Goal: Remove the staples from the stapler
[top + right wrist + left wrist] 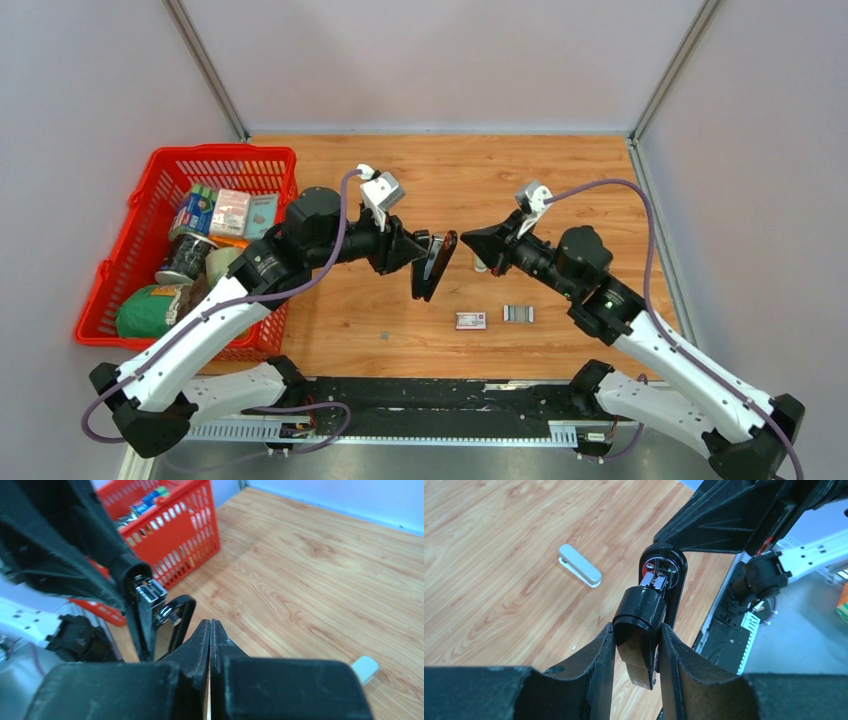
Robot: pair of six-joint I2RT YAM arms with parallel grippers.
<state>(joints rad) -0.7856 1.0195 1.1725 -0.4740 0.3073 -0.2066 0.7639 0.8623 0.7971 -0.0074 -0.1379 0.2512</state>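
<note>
Black stapler (pixel 437 262) is held off the wooden tabletop (pixel 400 180), about centre of the scene, tilted steeply with its lower end toward the near edge. Left jaws are partly open and clamped on it, one finger on each side of the body; the left wrist view shows the glossy black cap (pixel 644 612) sticking up between them. The stapler looks hinged open, with two black parts spread apart. A silver metal channel (pixel 150 592) and a small screw (pixel 172 620) show at the top end. Can't tell if any strip is still inside.

Right jaws are fully shut with nothing between them. The tips point left at the stapler's upper end, just beside it; contact can't be judged.

A small flat silver-grey pack lies on the tabletop. It sits right of centre toward the near edge, well apart from the stapler and roughly below the right arm's forearm. A small red-and-white box (pixel 470 320) sits just left of it, not touching.

A white oblong piece (pixel 580 572) lies flat on the wood, near the right jaws. A red basket (pixel 125 230) at far left holds packets and tins.
</note>
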